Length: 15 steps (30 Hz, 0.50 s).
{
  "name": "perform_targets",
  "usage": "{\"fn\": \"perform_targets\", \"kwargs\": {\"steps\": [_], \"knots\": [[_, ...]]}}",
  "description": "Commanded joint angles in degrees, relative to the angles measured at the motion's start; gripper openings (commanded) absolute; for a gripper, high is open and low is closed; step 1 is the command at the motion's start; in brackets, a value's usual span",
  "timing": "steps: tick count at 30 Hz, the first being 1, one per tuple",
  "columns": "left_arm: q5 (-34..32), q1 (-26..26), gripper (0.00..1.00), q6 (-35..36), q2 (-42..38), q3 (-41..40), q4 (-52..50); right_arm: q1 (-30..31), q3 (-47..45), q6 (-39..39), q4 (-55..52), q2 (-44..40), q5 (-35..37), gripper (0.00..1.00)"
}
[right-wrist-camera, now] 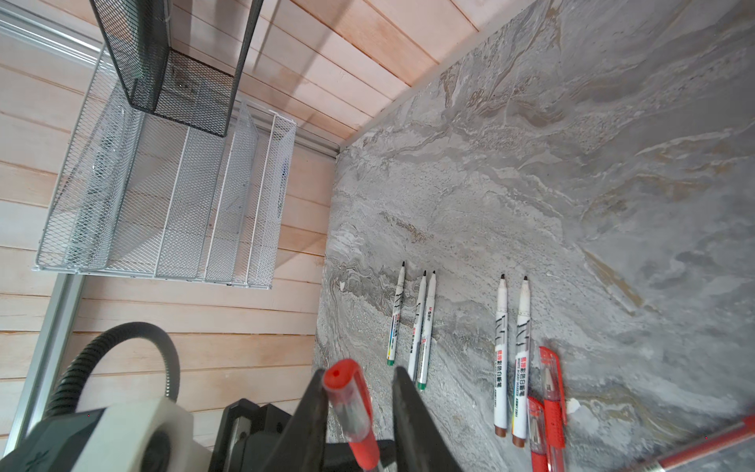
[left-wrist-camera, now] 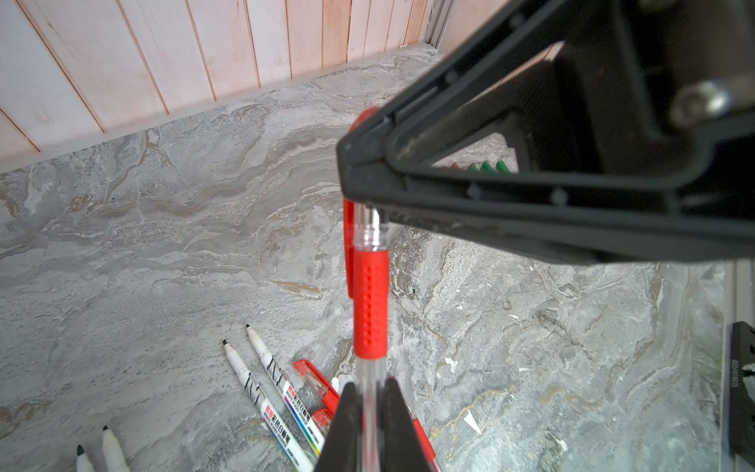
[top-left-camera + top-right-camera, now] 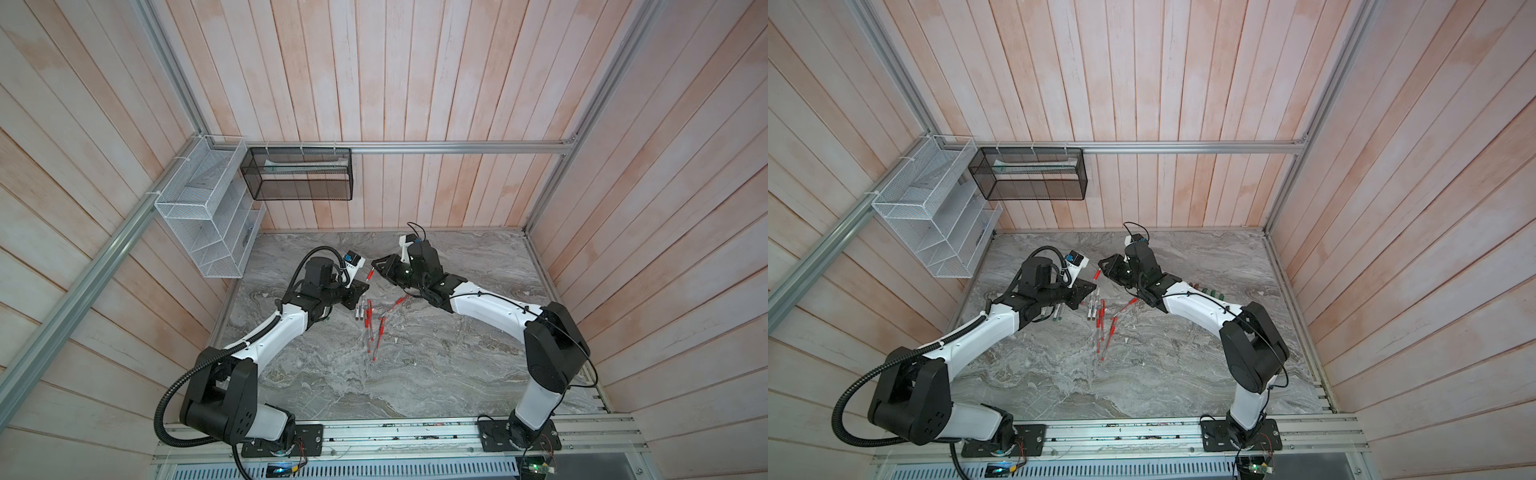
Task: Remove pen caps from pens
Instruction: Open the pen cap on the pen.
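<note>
Above the far middle of the marble tabletop, between the two arms, a clear-barrelled pen is hanging in the air. The left gripper is pinching its clear barrel, pressed tight, just behind the red grip. The right gripper is bracketing the red cap — one finger touching it, the other standing off by a sliver, so not clamped yet.

Step in hand, by the look of it: taking hold of the cap. The next move is calling for a firm squeeze, then a straight draw along the pen's axis.

Five white markers are lying uncapped on the table.

Hard to make out:
- the cap-barrel seam, hidden behind the right finger in the left wrist view
- whether the heaped red pens are wearing caps
- the green and brown caps — mostly behind the right forearm
</note>
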Motion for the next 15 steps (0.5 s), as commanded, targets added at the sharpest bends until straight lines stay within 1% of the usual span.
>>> {"fn": "perform_targets", "kwargs": {"steps": [1, 3, 5, 7, 8, 10, 15], "knots": [[0.3, -0.5, 0.00, 1.6, -1.6, -0.1, 1.1, 0.4, 2.0, 0.6, -1.4, 2.0, -0.4, 0.24], [0.2, -0.5, 0.00, 1.4, -1.7, 0.3, 0.4, 0.4, 2.3, 1.3, -1.2, 2.3, -0.8, 0.21], [-0.2, -0.8, 0.00, 1.5, -1.9, -0.3, 0.9, 0.5, 2.9, 0.7, -1.2, 2.4, -1.0, 0.15], [-0.6, -1.1, 0.00, 2.4, -1.9, -1.2, 1.6, 0.3, 3.2, 0.1, -1.6, 2.5, -0.7, 0.02], [-1.0, -1.3, 0.00, 2.9, -1.9, -1.5, 1.4, 0.0, 3.2, 0.0, -1.9, 2.3, -0.4, 0.00], [-1.4, -1.7, 0.00, 3.5, -2.3, -1.5, -0.1, -1.3, 3.1, 0.8, -2.4, 1.6, -0.6, 0.00], [-1.4, -2.6, 0.00, 4.8, -4.7, -4.5, -3.3, -8.3, 4.0, 1.0, -2.4, -2.3, -1.7, 0.00]]}}
